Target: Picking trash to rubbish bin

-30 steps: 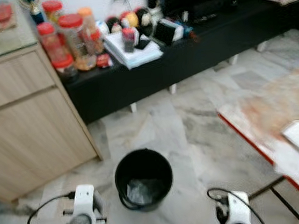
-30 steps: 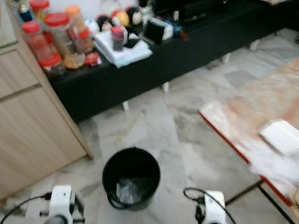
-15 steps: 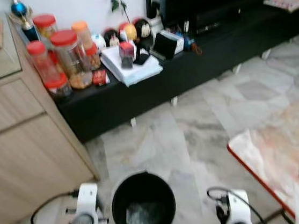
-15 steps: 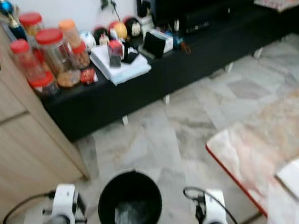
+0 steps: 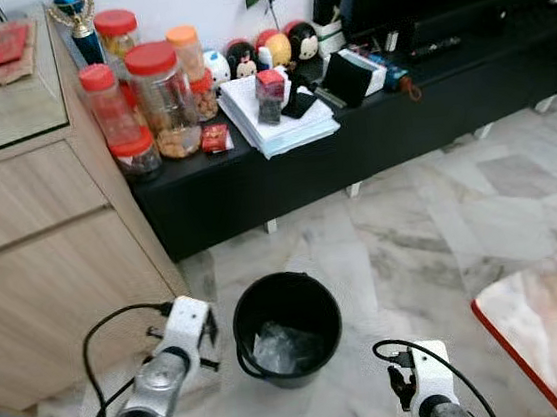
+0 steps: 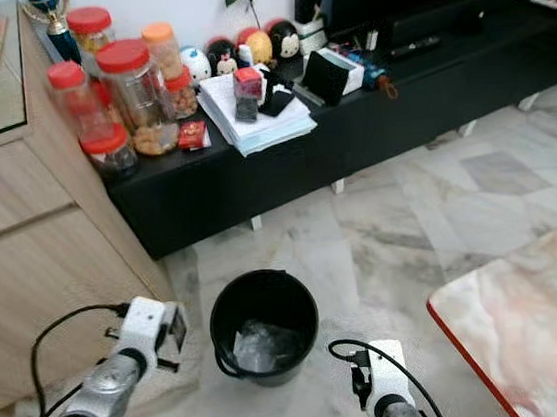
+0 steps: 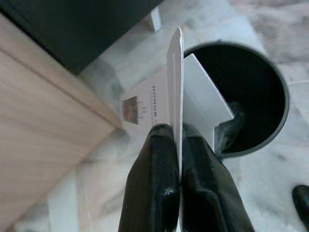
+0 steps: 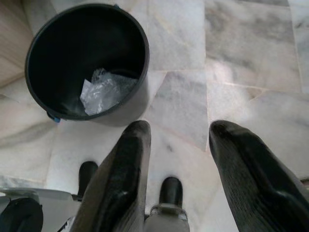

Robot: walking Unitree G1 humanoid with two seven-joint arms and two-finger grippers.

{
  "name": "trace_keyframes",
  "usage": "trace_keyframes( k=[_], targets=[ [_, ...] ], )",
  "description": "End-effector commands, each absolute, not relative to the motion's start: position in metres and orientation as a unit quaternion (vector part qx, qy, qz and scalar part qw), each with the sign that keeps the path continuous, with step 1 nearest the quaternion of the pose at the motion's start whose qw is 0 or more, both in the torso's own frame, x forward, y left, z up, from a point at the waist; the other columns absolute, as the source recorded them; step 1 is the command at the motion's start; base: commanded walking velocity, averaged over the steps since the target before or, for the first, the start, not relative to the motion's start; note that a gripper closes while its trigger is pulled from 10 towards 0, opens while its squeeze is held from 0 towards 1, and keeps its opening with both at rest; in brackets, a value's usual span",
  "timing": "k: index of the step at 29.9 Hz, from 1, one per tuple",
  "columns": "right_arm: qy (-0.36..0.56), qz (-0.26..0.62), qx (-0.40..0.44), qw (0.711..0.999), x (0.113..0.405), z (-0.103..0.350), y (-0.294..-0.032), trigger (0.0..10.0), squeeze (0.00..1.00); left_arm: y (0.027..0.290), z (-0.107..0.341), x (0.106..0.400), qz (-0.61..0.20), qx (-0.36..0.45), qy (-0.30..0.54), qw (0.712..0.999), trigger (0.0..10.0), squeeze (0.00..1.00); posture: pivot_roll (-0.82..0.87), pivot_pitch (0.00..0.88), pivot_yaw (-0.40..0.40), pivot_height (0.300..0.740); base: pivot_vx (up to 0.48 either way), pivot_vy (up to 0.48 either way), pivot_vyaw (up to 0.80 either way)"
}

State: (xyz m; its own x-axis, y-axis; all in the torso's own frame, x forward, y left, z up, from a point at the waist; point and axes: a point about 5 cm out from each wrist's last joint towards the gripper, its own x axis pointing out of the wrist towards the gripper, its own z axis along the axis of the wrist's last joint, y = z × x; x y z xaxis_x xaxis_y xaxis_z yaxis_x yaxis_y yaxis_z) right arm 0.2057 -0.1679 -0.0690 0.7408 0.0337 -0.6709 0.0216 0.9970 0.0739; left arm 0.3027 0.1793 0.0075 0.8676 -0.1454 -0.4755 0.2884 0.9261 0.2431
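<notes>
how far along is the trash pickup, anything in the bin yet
Done: clear crumpled plastic already lies in the black bin. In hand: the left gripper is shut on a flat white box beside the bin's rim. Left: releasing it inside; the right gripper is open, holding nothing.

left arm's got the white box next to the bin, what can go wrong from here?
1. The left tool pinches the white box only by a thin edge; it could slip or swing before release.
2. The box reaches just to the rim of the black bin, with much of it over the marble floor. Released now, it may catch the rim or land outside.
3. The bin is light-looking; a nudge could tip it.
</notes>
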Motion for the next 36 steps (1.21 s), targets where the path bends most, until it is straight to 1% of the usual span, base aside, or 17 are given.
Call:
trace_keyframes(
  k=[1, 7, 11, 15, 19, 23, 28, 36],
  targets=[
    [0.356, 0.009, 0.038, 0.934, 0.207, -0.068, -0.167, 10.0, 0.00, 0.183, 0.009, 0.304, -0.106, 0.159, 0.231, 0.954, 10.0, 0.00, 0.14, 0.139, -0.016, 0.740, 0.000, 0.000, 0.00],
    [0.333, 0.028, 0.034, 0.942, 0.219, -0.060, -0.165, 10.0, 0.00, 0.181, 0.016, 0.310, -0.102, 0.135, 0.216, 0.962, 10.0, 0.00, 0.13, 0.144, -0.017, 0.740, 0.000, 0.000, 0.00],
    [0.308, 0.046, 0.029, 0.950, 0.233, -0.051, -0.160, 10.0, 0.00, 0.176, 0.021, 0.315, -0.110, 0.132, 0.206, 0.963, 10.0, 0.00, 0.12, 0.151, -0.023, 0.740, 0.000, 0.000, 0.00],
    [0.273, 0.081, 0.025, 0.958, 0.250, -0.037, -0.151, 10.0, 0.00, 0.171, 0.027, 0.322, -0.109, 0.129, 0.195, 0.966, 10.0, 0.00, 0.11, 0.168, -0.033, 0.740, 0.000, 0.000, 0.00],
    [0.256, 0.097, 0.030, 0.961, 0.258, -0.031, -0.145, 10.0, 0.00, 0.166, 0.031, 0.325, -0.115, 0.117, 0.187, 0.968, 10.0, 0.00, 0.10, 0.178, -0.038, 0.740, 0.000, 0.000, 0.00],
    [0.214, 0.129, 0.027, 0.968, 0.269, -0.017, -0.135, 10.0, 0.00, 0.154, 0.035, 0.328, -0.134, 0.104, 0.177, 0.969, 10.0, 0.00, 0.08, 0.211, -0.055, 0.740, 0.000, 0.000, 0.00],
    [0.175, 0.156, 0.045, 0.971, 0.276, -0.006, -0.124, 10.0, 0.00, 0.147, 0.040, 0.333, -0.137, 0.093, 0.167, 0.972, 10.0, 0.00, 0.05, 0.240, -0.068, 0.740, 0.000, 0.000, 0.00],
    [0.149, 0.188, 0.045, 0.970, 0.273, 0.000, -0.111, 10.0, 0.00, 0.141, 0.045, 0.337, -0.136, 0.073, 0.157, 0.975, 10.0, 0.00, 0.03, 0.297, -0.088, 0.740, 0.000, 0.000, 0.00]
  ],
)
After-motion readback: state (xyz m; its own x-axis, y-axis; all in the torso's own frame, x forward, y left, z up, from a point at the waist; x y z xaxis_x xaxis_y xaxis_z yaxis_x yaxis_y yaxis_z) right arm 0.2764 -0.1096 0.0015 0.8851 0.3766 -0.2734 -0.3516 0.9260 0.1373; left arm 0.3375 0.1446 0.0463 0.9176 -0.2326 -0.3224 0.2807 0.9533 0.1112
